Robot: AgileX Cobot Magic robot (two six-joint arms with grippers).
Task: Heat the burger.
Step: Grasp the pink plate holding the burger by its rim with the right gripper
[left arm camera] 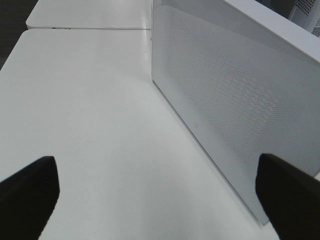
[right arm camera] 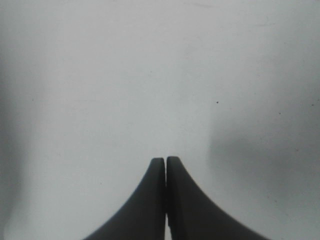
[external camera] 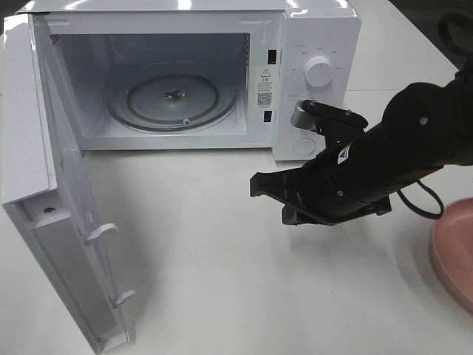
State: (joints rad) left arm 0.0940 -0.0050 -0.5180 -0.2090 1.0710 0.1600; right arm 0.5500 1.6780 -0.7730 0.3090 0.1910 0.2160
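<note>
Desk (external camera: 222, 296): white, smooth top. On it: one white microwave (external camera: 321, 44) at the far side, door (external camera: 37, 170) swung wide open to the left; one round pink plate (external camera: 454, 251) at the right edge, partly out of frame

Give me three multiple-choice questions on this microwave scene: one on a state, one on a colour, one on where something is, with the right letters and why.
1. The microwave door is: A open, B shut, C removed.
2. The plate is: A blue, B pink, C green.
3. The right gripper is: A inside the microwave, B above the table in front of the microwave, C over the plate.

Answers: A, the door swings wide, baring the turntable. B, its rim shows pink. B, its shut tip hangs before the opening.
</note>
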